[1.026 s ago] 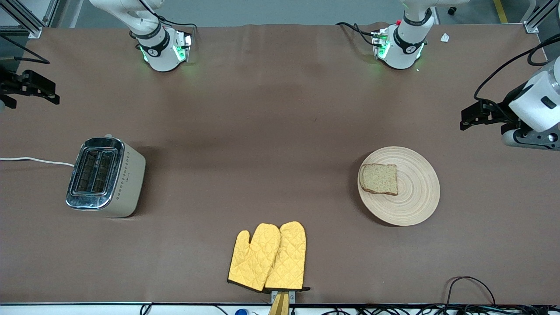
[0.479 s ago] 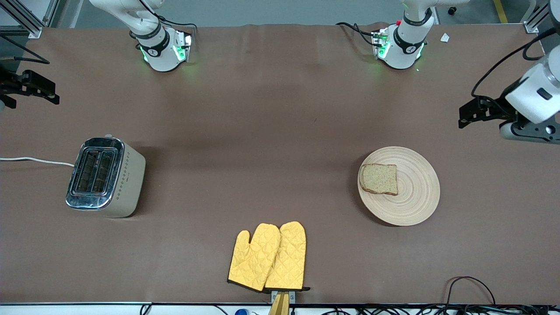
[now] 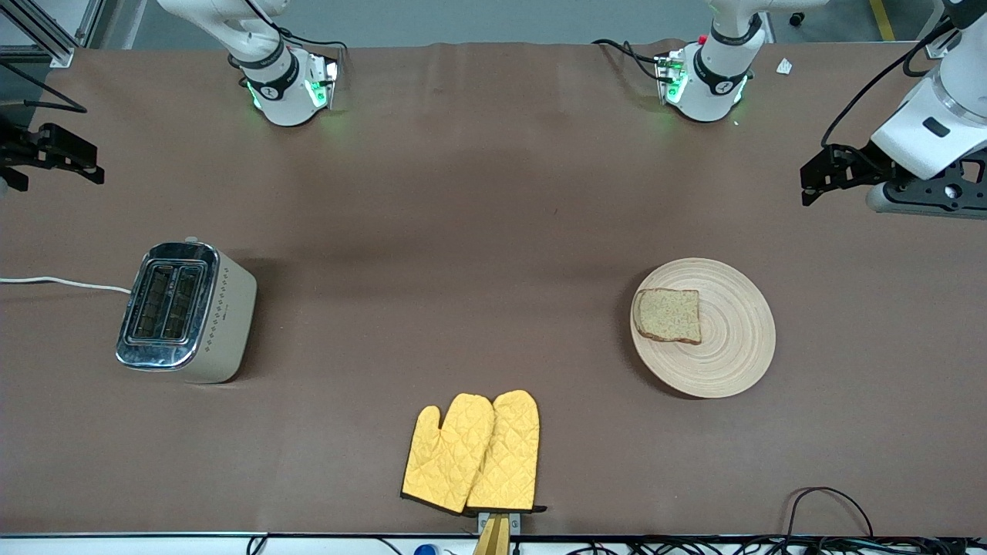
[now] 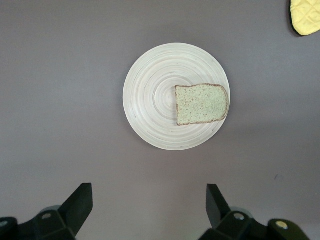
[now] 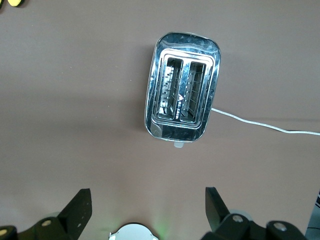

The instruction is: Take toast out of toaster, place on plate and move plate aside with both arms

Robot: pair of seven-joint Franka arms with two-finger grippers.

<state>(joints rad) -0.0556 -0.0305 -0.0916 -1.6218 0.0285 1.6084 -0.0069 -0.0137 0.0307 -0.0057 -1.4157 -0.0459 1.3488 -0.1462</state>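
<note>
The toast [image 3: 669, 315] lies flat on the plate [image 3: 732, 331], on the part of it toward the right arm's end. In the left wrist view the toast [image 4: 202, 104] and plate [image 4: 152, 100] lie below the camera. My left gripper [image 3: 806, 185] hangs open and empty high above the plate at the left arm's end, and the gripper [image 4: 149, 192] holds nothing. At the other end of the table my right gripper [image 3: 96, 166] waits open and empty, up in the air. That gripper [image 5: 148, 195] looks down on the toaster.
A chrome two-slot toaster [image 3: 185, 308] with a white cord stands toward the right arm's end; its slots [image 5: 182, 97] look empty. Two yellow oven mitts [image 3: 474, 455] lie near the table's front edge. Black cables [image 3: 833, 509] loop at that edge near the left arm's end.
My left gripper and wrist have shifted upward in the front view, with the fingers still apart. Toast, plate, toaster and right arm have stayed put.
</note>
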